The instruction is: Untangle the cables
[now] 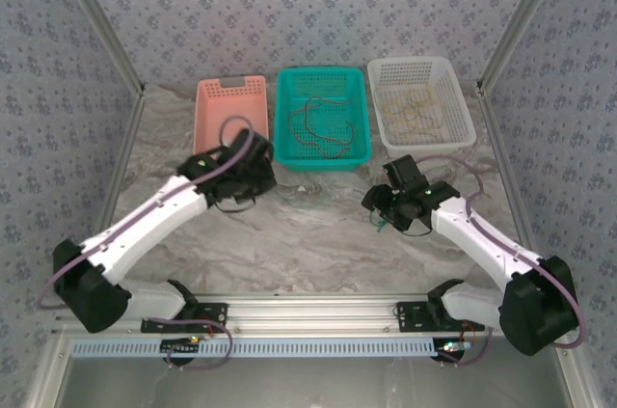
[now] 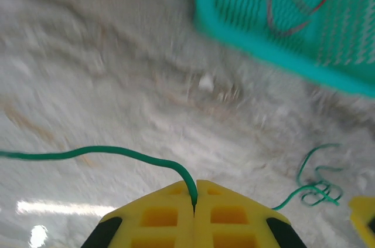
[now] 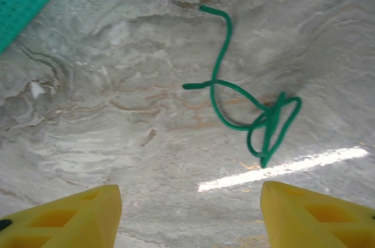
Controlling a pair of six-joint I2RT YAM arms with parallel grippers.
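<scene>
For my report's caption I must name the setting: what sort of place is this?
Probably a robot lab work cell: two arms bolted to a marble-look table, patterned walls closing it in, and three plastic baskets beyond a green cable.

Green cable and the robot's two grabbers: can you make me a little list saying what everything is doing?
left gripper: shut, pinching a green cable
right gripper: open, holding nothing, over the table
green tangle: knotted loops lying on the table in front of the right gripper
teal basket: middle, reddish cables inside
white basket: right, yellowish cables inside
pink basket: left of the teal one
</scene>
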